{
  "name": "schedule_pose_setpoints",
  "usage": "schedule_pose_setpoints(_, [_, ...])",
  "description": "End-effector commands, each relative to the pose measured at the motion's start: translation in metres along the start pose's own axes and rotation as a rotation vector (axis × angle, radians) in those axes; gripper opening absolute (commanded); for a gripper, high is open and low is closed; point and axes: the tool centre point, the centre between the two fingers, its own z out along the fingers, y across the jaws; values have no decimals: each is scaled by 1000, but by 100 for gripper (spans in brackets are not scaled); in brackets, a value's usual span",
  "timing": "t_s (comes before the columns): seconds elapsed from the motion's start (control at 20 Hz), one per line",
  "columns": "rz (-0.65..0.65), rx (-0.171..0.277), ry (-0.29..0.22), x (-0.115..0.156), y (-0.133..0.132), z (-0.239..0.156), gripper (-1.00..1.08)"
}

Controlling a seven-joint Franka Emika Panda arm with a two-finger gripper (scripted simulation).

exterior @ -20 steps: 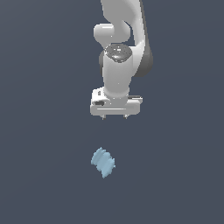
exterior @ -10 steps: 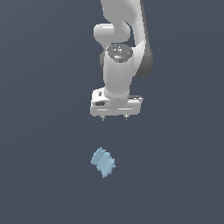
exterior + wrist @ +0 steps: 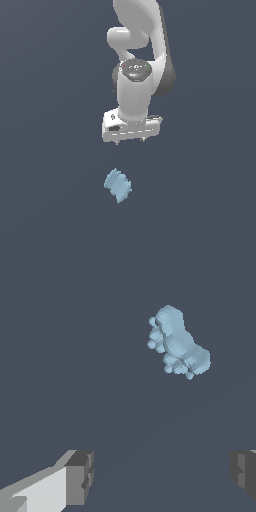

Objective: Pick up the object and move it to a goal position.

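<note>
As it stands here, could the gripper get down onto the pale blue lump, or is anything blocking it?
Probably yes. The gripper hangs open, apart from the pale blue lump, which lies alone on bare dark floor. Nothing sits between them; in the wrist view the lump lies off-centre, so some sideways alignment looks needed.

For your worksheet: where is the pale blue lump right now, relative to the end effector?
In the exterior view the pale blue lump lies alone on the dark floor, below the end effector and apart from it; the open fingers hold nothing.

I see flat, even light in both renders, sharp throughout, no cast shadows, glare or edge distortion.
</note>
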Motion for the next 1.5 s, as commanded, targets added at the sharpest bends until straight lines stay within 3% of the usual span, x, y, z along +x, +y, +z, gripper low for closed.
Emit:
schedule_pose_setpoints(0.0, [-43, 0, -1, 10, 3, 5, 100])
schedule_pose_setpoints(0.85, [-431, 16, -1, 85, 37, 58, 100])
schedule_pose_setpoints(1.45, [-590, 30, 6, 107, 57, 87, 100])
